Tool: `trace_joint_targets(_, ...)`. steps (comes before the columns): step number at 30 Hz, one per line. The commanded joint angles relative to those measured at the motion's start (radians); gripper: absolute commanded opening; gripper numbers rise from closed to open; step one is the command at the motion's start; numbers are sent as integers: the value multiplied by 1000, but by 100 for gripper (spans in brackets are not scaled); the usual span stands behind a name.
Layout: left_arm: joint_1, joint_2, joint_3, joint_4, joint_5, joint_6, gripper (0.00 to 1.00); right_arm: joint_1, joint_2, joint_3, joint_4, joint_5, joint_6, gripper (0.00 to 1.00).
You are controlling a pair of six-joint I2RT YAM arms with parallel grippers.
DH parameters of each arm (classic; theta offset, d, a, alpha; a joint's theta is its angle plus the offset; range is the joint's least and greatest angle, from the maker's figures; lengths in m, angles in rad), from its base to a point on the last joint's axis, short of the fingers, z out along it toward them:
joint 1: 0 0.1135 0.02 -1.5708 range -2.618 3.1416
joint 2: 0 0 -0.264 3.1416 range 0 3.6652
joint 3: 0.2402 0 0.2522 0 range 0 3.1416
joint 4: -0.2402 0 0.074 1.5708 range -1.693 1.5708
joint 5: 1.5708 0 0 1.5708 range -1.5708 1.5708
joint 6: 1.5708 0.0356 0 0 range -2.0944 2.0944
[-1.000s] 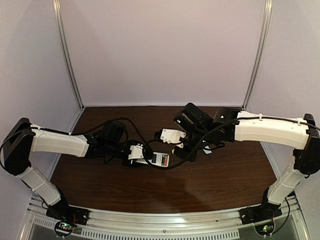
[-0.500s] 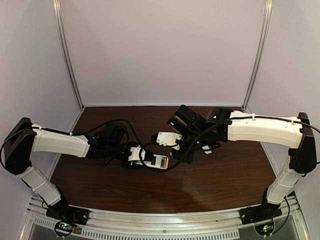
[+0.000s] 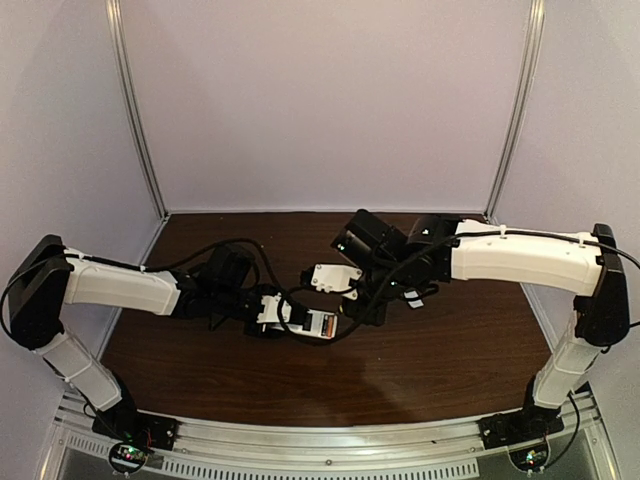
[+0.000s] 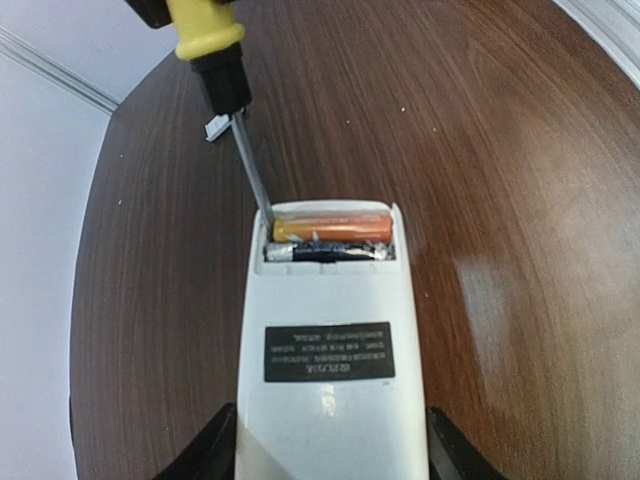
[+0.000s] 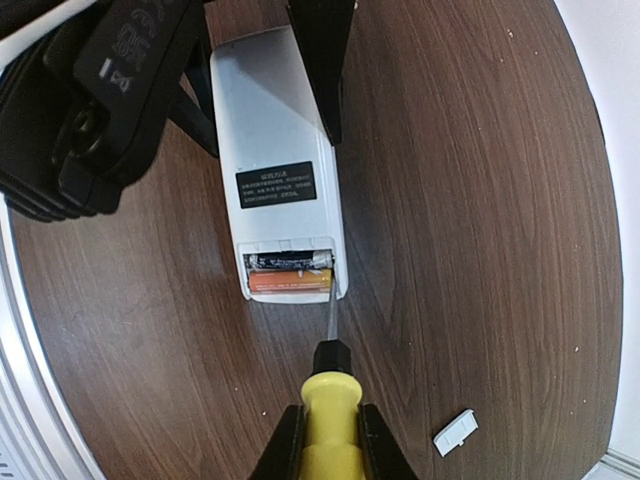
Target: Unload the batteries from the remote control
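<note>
Your right arm has swung in toward the left one since a second ago; the left arm and what it holds have barely shifted. Your left gripper (image 4: 330,452) is clamped on the remote control (image 4: 325,370), one dark finger on each long side. Only the fingertips show at the bottom of the left wrist view; the near end of the remote is cut off there. The remote is held back side up above the brown table (image 4: 500,150) and stretches away from those fingers, with the open battery bay at the end farthest from them.

Both batteries sit in the bay side by side: the orange battery (image 4: 335,225) on the outer side, the dark battery (image 4: 325,253) on the side nearer the left gripper, partly hidden under the bay's edge. The black label text is too small to read.

Your right gripper (image 5: 330,450) is closed on the screwdriver (image 5: 328,420) by its yellow handle, which is cut off at the frame edge. The shaft points straight ahead of those fingers into a corner of the bay at one end of the orange battery. The very tip is hidden; you can't tell whether it touches the battery.

A small white cover piece (image 5: 456,430) lies on the table just beside the right gripper, apart from the remote. From the top camera the bay and batteries are too small to make out.
</note>
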Motion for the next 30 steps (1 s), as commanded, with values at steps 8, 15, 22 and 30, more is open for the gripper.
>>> trace_joint_targets(8,-12,-20,4,175,-32,21,0,12,49,3,-61,-37,2,0)
trace_joint_targets(15,-14,-21,-2,189,-45,25,0,13,56,4,-53,-49,2,0)
trace_joint_targets(22,-20,-19,-20,216,-85,51,0,12,66,7,-40,-85,1,0)
trace_joint_targets(30,-24,-24,-37,252,-114,64,0,11,79,17,-45,-94,-4,0)
